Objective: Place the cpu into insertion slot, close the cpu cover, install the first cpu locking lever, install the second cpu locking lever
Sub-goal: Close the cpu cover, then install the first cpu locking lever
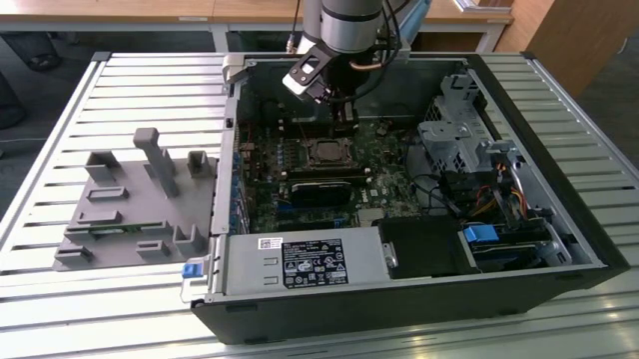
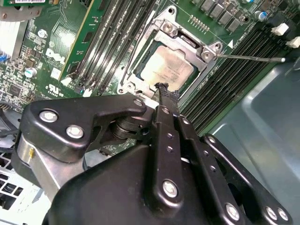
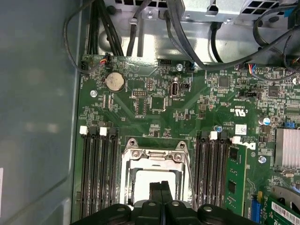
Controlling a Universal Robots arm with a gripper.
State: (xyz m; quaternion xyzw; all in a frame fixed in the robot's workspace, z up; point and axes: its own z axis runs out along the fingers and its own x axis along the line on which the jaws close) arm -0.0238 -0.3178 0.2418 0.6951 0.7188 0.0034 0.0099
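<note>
cpu cover (image 2: pixel 140 56) lay flat under the claw | claw (image 2: pixel 163 89) was pressed together, empty | cpu (image 2: pixel 168 68) sat inside the cover's opening, just past the tips | locking lever (image 2: pixel 248 58) stood free, farther off | judged: press lever slowly with closed tips

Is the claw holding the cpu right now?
No, the cpu sits framed by the cpu cover, and the claw is shut on nothing.

Cpu (image 2: pixel 168 65) within cpu cover (image 2: pixel 185 33) opening, memory slots (image 2: pixel 119 40) on both sides
</note>
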